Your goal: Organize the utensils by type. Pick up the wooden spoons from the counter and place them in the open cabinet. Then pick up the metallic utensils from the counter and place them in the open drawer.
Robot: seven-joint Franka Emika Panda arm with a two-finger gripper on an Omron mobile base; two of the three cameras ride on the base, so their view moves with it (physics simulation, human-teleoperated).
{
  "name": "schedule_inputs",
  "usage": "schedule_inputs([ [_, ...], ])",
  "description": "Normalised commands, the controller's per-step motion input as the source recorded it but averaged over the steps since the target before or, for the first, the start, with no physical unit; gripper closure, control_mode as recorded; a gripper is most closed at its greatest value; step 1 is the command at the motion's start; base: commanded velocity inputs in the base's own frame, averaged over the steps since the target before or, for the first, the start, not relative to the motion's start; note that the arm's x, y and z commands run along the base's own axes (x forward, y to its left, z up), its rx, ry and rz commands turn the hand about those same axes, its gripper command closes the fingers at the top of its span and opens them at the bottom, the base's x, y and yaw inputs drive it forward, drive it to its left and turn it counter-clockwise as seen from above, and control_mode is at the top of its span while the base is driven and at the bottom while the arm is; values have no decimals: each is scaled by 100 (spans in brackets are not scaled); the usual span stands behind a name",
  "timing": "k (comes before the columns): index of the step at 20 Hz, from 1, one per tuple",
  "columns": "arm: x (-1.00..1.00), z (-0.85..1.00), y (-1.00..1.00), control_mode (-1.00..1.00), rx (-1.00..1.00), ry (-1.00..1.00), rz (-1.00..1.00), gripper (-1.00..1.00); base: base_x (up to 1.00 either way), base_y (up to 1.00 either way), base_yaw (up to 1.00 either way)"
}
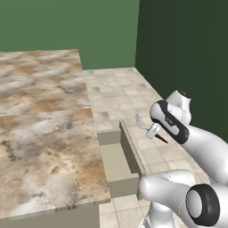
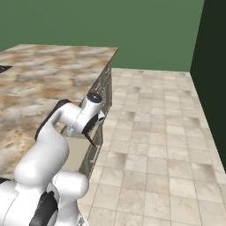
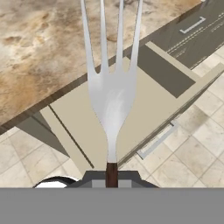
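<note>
Marbled beige-and-brown stone made up the counter [image 1: 44, 133], which took the left half of the left base view and ran back toward the green wall [image 1: 67, 24]. Just right of the counter's edge, the open drawer [image 1: 116, 164] stood pulled out over the tiled floor [image 1: 116, 89], its flat beige inside bare where it could be seen. Further right and a little above the drawer's outer rim, the gripper [image 1: 153, 132] was pinched on a fork [image 1: 141, 122], one of the metallic utensils, with its silvery tines pointing left toward the drawer and its dark handle sticking out to the lower right. The white arm [image 1: 200, 142] filled the lower right corner.

In the right base view the counter [image 2: 48, 75] lay at left, the arm [image 2: 48, 141] bent across the drawer [image 2: 77, 152], and the gripper [image 2: 93, 132] hung at the drawer's floor-side edge with the dark handle tip [image 2: 91, 140] poking down.

In the hand view the fork [image 3: 111, 94] rose from the closed finger tips [image 3: 112, 175], its handle clamped between them, its four tines reaching over the counter's edge [image 3: 52, 52]. Behind the fork's head lay the drawer's beige inside [image 3: 148, 100], and at right its front carried a grey bar handle [image 3: 157, 141] above the tiles.
</note>
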Motion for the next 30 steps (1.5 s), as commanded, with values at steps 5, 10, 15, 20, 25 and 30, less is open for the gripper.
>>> schedule_inputs([
  [5,0,0,0,100,0,0,0,100,0,0,0],
  [10,0,0,0,100,0,0,0,100,0,0,0],
  [15,0,0,0,100,0,0,0,100,0,0,0],
  [20,3,0,1,-100,0,1,0,100,0,0,0],
  [25,39,-3,13,-100,0,2,-36,100,0,0,0],
  [30,58,-8,28,-100,3,9,-52,100,0,0,0],
])
